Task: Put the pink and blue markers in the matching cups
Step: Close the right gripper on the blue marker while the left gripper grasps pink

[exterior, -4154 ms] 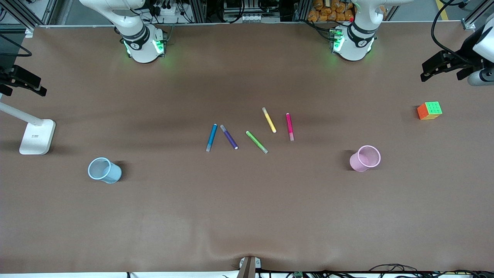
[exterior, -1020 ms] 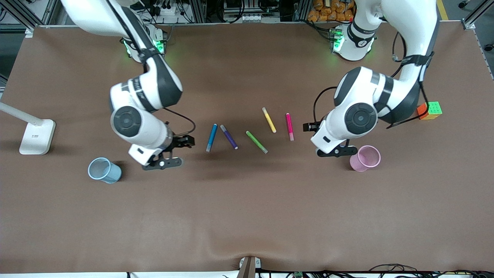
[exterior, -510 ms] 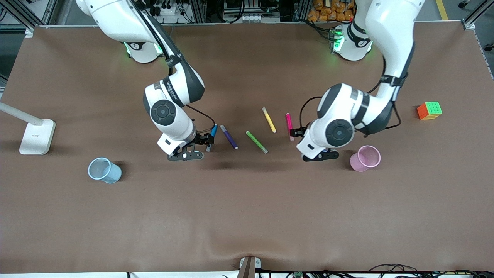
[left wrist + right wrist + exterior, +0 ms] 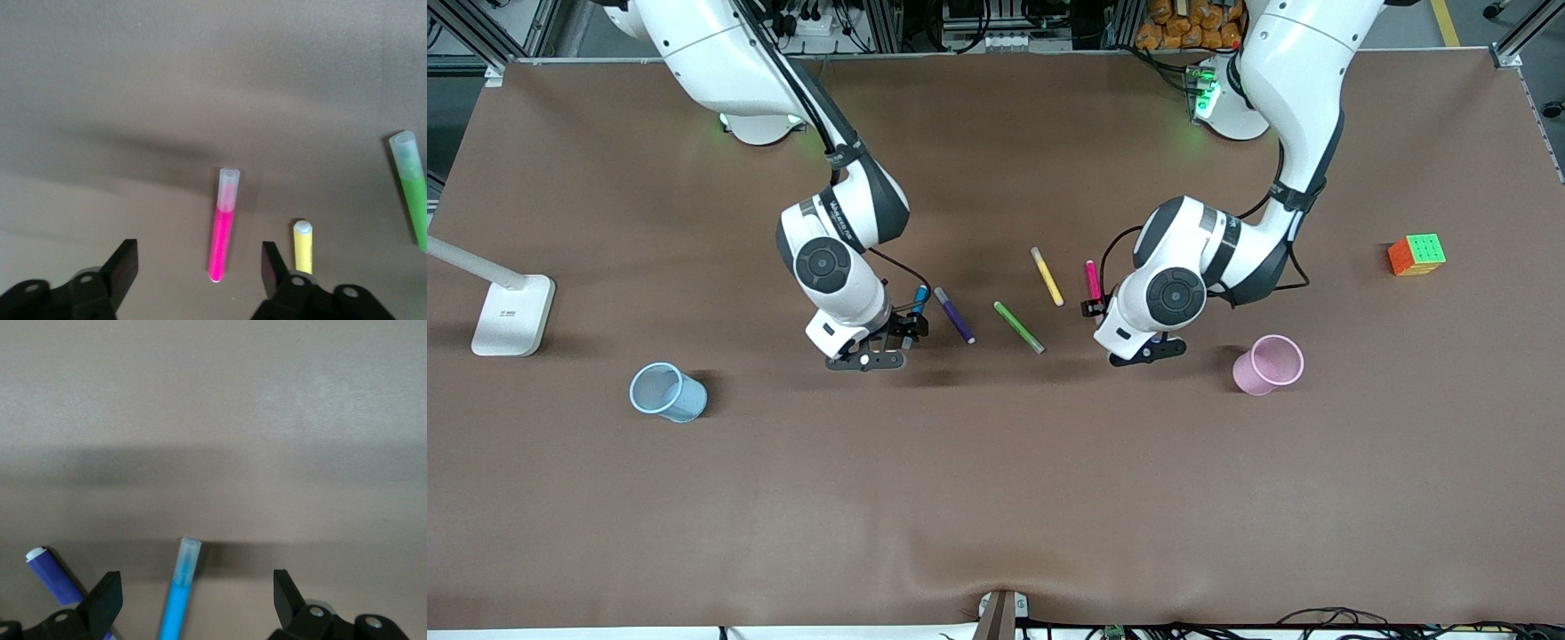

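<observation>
The left gripper (image 4: 197, 267) is straddling the pink marker (image 4: 223, 230) with jaws open, gripping nothing. The right gripper (image 4: 193, 597) is straddling the blue marker (image 4: 179, 587), jaws wide. Both markers are lying on the counter (image 4: 996, 489); the pink cup (image 4: 1267, 364) and blue cup (image 4: 667, 392) are standing well apart.

A wide table (image 4: 996, 498) covered with a matte brown sheet carries everything. Five slim felt-tip markers lie flat near its middle: a blue marker (image 4: 919, 297), a dark purple marker (image 4: 955, 316) just beside it, a green marker (image 4: 1018, 327), a yellow marker (image 4: 1047, 276) and a magenta-pink marker (image 4: 1091, 279), in that order from the right arm's end toward the left arm's. A light blue round pen cup (image 4: 667, 392) stands toward the right arm's end, nearer the front camera than the markers. A pastel pink round pen cup (image 4: 1268, 364) stands toward the left arm's end. A multicoloured puzzle cube (image 4: 1416, 254) sits near that end's edge, and a white rectangular lamp base (image 4: 513, 315) rests at the other.
</observation>
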`<state>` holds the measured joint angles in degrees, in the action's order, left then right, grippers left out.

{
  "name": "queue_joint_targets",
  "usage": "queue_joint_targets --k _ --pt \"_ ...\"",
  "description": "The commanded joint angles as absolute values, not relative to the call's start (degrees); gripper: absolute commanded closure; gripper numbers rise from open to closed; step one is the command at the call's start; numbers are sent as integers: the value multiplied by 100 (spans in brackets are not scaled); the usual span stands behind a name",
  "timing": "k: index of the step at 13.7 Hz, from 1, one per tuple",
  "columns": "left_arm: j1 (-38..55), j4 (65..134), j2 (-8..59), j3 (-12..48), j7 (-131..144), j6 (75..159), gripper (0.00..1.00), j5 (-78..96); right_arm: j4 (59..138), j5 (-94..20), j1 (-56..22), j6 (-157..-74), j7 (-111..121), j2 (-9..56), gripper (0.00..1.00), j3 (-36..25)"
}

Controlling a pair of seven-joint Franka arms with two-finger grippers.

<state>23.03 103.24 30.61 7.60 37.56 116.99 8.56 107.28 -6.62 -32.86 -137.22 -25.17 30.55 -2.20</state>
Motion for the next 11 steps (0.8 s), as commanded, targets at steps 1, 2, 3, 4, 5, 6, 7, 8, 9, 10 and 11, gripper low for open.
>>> queue_joint_targets --k 1,2,3,4,5,6,7,8,9,10,11 --pt "2390 10424 3023 747 3929 11804 26 1020 10679 -747 -3401 -13808 -2654 3155 0 -281" --pt "2382 10433 3067 747 3929 11865 28 1046 10661 -747 -3401 -13808 -2707 3181 0 -281" --pt "2391 10459 3137 747 3903 11952 29 1046 10609 -747 -3419 -13782 -2794 3216 0 -281" --pt "2391 10459 3181 747 3859 12058 33 1046 10600 -738 -3515 -13781 -2882 3243 0 -290" --pt "2391 10450 3243 764 3841 12119 34 1046 10600 -730 -3550 -13781 -2970 3261 0 -290" --pt "2391 10450 3295 791 3823 12138 35 1046 10582 -738 -3551 -13799 -3005 3322 0 -290" --pt "2391 10450 3348 791 3823 12190 36 1046 10495 -738 -3551 -13790 -3032 3418 0 -290" --pt "2391 10450 3392 791 3823 12277 38 1046 10407 -756 -3551 -13790 -3050 3523 0 -281" --pt "2391 10450 3453 800 3823 12339 40 1055 10371 -756 -3559 -13790 -3198 3629 0 -290" --pt "2391 10441 3480 800 3823 12427 41 1055 10380 -747 -3568 -13790 -3330 3647 0 -290" --pt "2391 10450 3524 817 3823 12497 42 1063 10389 -747 -3594 -13781 -3444 3647 0 -290"
